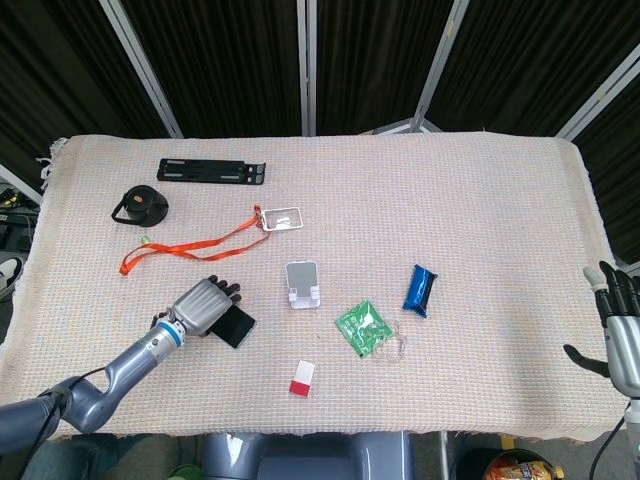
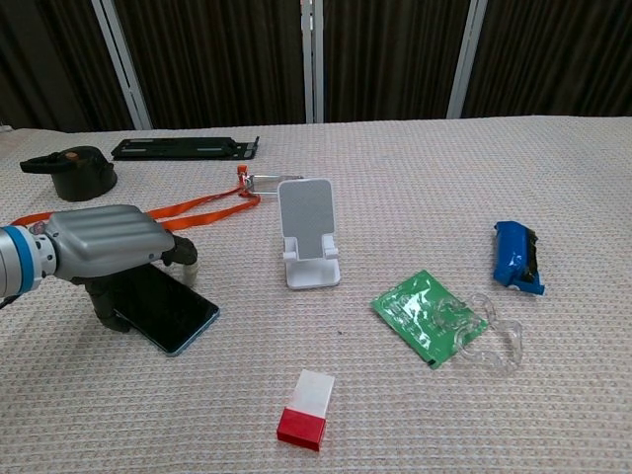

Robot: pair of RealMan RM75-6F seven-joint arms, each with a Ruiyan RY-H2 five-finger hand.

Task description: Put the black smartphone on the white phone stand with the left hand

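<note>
In the head view, the left hand (image 1: pixel 203 305) lies palm down over the far left end of the black smartphone (image 1: pixel 236 326), which is flat on the cloth-covered table (image 1: pixel 480 210) a little to the left of the white phone stand (image 1: pixel 302 283); only the phone's right end shows past the hand. Whether the fingers have closed on the phone cannot be told from above. The right hand (image 1: pixel 618 335) hangs off the table's right edge with fingers apart and nothing in it. The chest view shows more: the left hand (image 2: pixel 104 245) arches over the black smartphone (image 2: pixel 170 308), fingers curled down past its far edge and the thumb down at its near edge, so it appears to be settling into a grasp, though a firm hold is not certain and the phone is flat on the cloth. The white phone stand (image 2: pixel 308 245) stands upright and bare, apart from the phone. By this reading the task is at the pick-up: the reach is done, while lifting, carrying and seating the phone on the stand's ledge are left. The phone is a thin dark slab with a glossy screen facing up, lying at a slant to the table's edge.
</note>
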